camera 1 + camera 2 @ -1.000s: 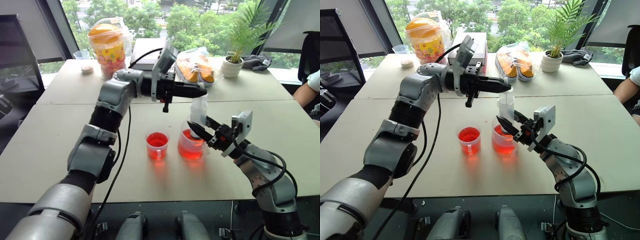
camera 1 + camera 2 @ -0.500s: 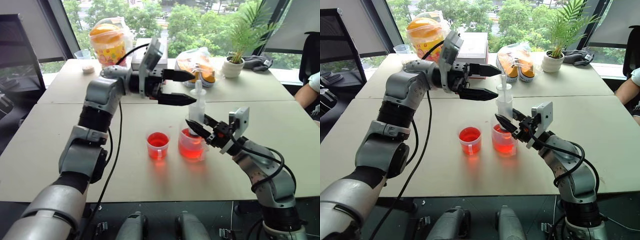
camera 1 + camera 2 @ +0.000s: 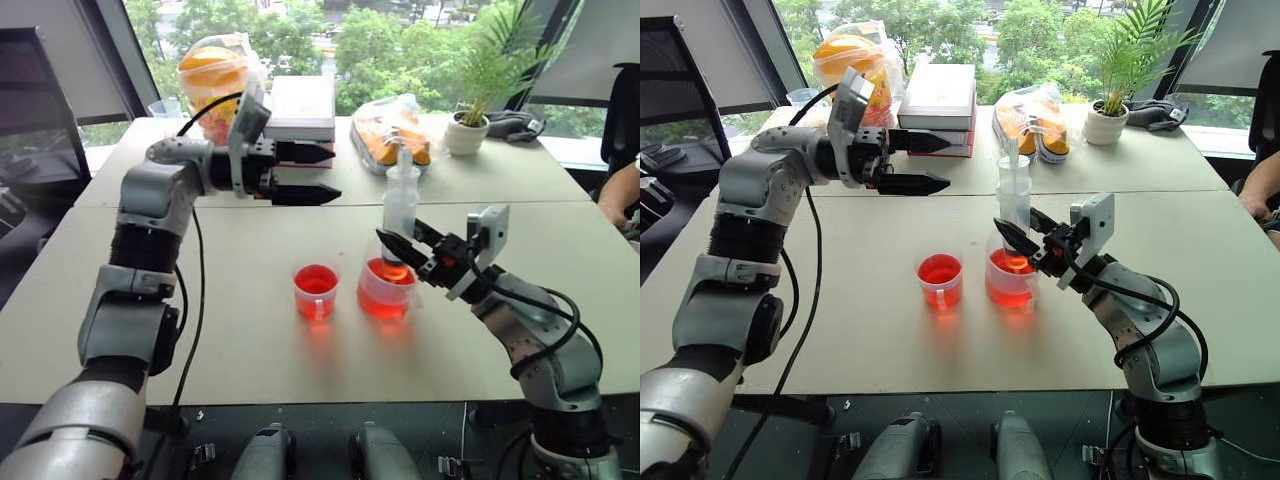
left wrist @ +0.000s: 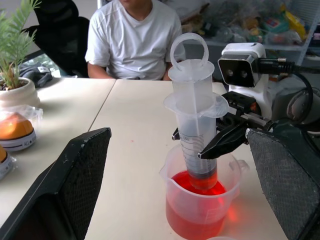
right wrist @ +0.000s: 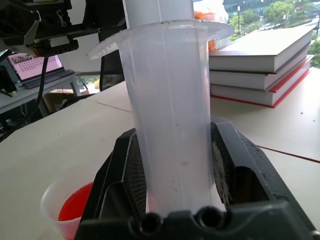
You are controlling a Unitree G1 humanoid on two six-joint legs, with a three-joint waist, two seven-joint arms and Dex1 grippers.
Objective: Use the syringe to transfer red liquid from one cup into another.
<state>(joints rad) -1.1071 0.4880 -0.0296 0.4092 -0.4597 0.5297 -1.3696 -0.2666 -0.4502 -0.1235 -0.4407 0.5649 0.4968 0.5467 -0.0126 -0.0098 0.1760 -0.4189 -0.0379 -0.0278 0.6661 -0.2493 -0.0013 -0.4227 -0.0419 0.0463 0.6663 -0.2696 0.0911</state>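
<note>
Right gripper (image 3: pixel 402 243) clamps syringe (image 3: pixel 400 205) upright, tip in beaker (image 3: pixel 385 290). Left gripper (image 3: pixel 318 172) spread wide, empty. Left wrist view adds seated person (image 4: pixel 135 40).

Upright syringe (image 3: pixel 400 205) in red-filled beaker (image 3: pixel 385 290)

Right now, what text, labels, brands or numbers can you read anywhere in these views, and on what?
None reads clearly.
Syringe: printed scale marks on its tube, too small to read.
Snack jar: colourful printed label, too blurred to read.
Laptop screen: pinkish window with lines of text, too small to read.
</note>
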